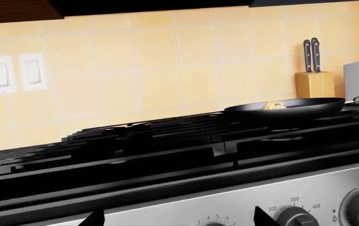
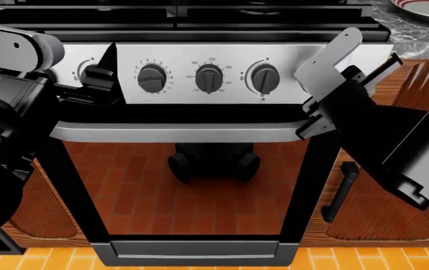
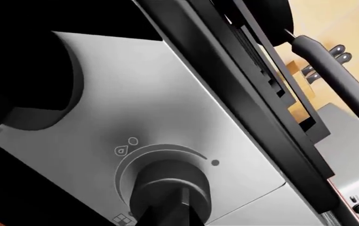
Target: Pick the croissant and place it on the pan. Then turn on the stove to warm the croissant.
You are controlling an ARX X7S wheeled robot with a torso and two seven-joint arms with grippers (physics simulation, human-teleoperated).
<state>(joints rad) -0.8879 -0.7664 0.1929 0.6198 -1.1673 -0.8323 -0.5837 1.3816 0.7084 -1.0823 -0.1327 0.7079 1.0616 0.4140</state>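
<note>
You see the pale croissant point(image 1: 275, 105) lying inside the round black pan point(image 1: 286, 109), which sits on the stove point(image 1: 166, 155) and its black grates.

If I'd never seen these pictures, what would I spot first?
Probably the big stove, with its shiny front panel, black knobs and glass oven door filling the head view. Then the black pan on the grates at the back, with the little croissant peeking over its rim. One knob looks huge in the right wrist view.
</note>
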